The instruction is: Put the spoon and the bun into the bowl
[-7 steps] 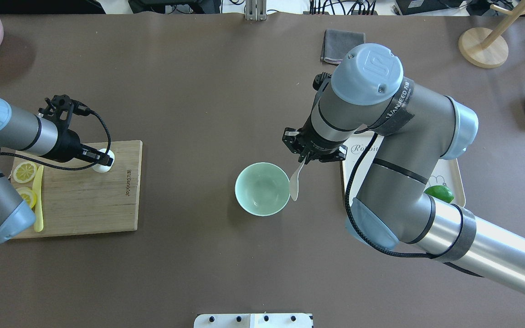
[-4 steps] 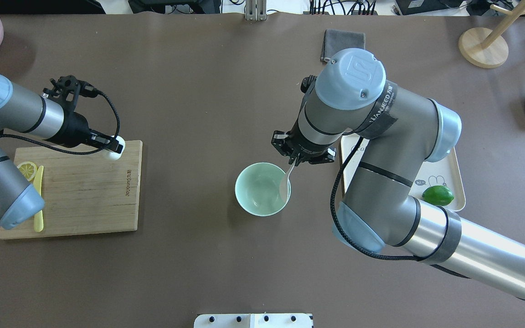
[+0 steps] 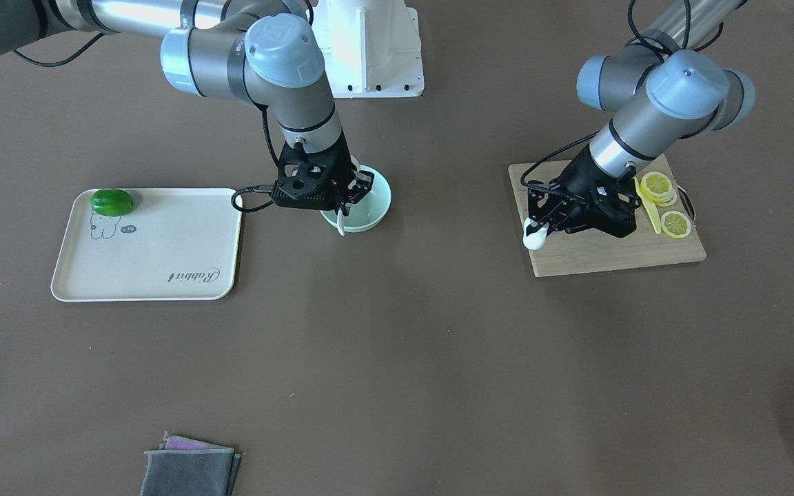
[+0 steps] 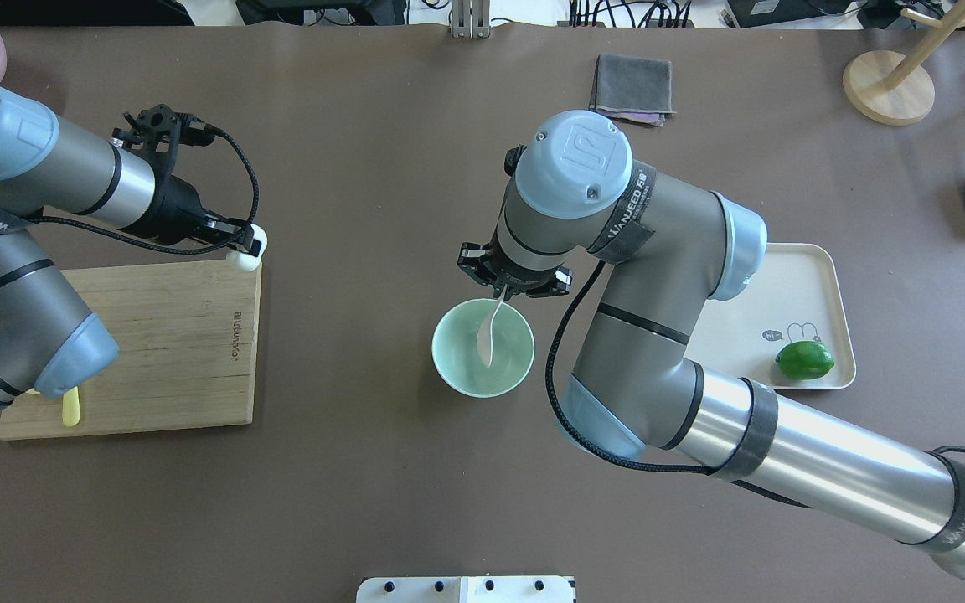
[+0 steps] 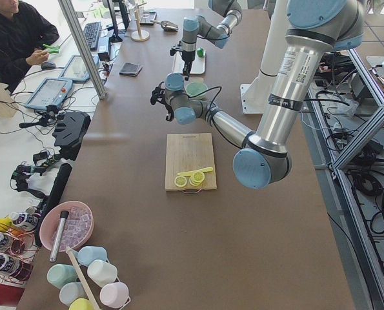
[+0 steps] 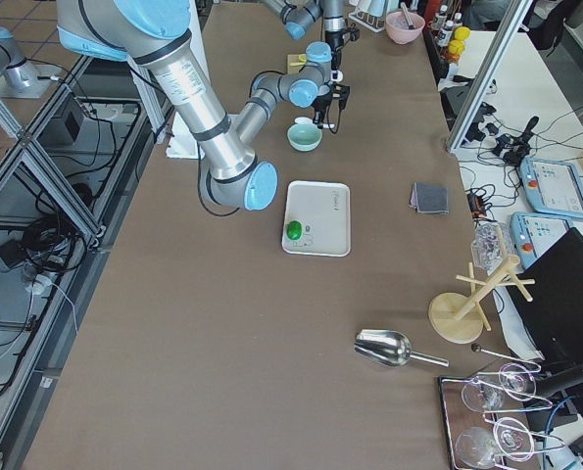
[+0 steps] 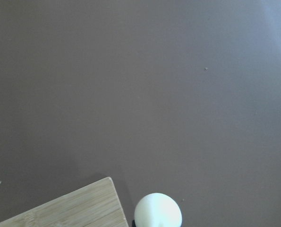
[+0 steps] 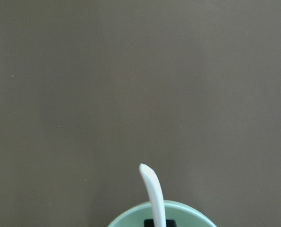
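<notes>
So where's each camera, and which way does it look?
Front: opposite the robot, facing it; left arm, right arm, bowl.
Overhead: behind the robot, looking down; both arms.
Left side: robot's left, looking along; left arm near.
Right side: robot's right; right arm near.
Left wrist: down at bun.
Right wrist: down at spoon, bowl.
Front and overhead share bowl, spoon, bun.

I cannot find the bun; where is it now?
In the overhead view the bun is on the left, held by the left gripper above the wooden board's far right corner, well left of the bowl.
</notes>
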Robot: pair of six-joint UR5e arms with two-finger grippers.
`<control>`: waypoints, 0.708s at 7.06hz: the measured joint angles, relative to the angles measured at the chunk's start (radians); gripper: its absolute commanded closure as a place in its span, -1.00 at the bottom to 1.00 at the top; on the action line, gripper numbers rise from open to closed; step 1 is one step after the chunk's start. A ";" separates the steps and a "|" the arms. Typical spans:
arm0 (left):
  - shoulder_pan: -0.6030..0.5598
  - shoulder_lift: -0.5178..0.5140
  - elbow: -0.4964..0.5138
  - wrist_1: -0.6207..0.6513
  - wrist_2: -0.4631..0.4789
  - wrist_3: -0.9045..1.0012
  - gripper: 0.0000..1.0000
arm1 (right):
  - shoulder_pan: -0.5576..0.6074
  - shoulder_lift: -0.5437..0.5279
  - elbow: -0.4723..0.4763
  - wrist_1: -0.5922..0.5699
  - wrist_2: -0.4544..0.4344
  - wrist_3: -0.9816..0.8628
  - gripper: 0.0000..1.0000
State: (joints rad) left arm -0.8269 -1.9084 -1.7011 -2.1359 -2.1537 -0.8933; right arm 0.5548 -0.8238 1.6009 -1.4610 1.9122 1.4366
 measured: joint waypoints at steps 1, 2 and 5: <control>0.001 -0.007 -0.002 0.001 0.000 -0.015 1.00 | -0.006 0.002 -0.028 0.034 -0.005 0.000 -0.98; 0.003 -0.015 -0.005 0.002 0.000 -0.039 1.00 | -0.012 0.000 -0.039 0.047 -0.007 -0.001 -1.00; 0.008 -0.076 -0.004 0.038 0.002 -0.113 1.00 | -0.009 -0.017 -0.011 0.049 0.003 -0.006 -1.00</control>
State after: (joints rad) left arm -0.8189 -1.9843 -1.7054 -2.0980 -2.1520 -1.0064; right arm 0.5461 -0.8408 1.5900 -1.4118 1.9153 1.4305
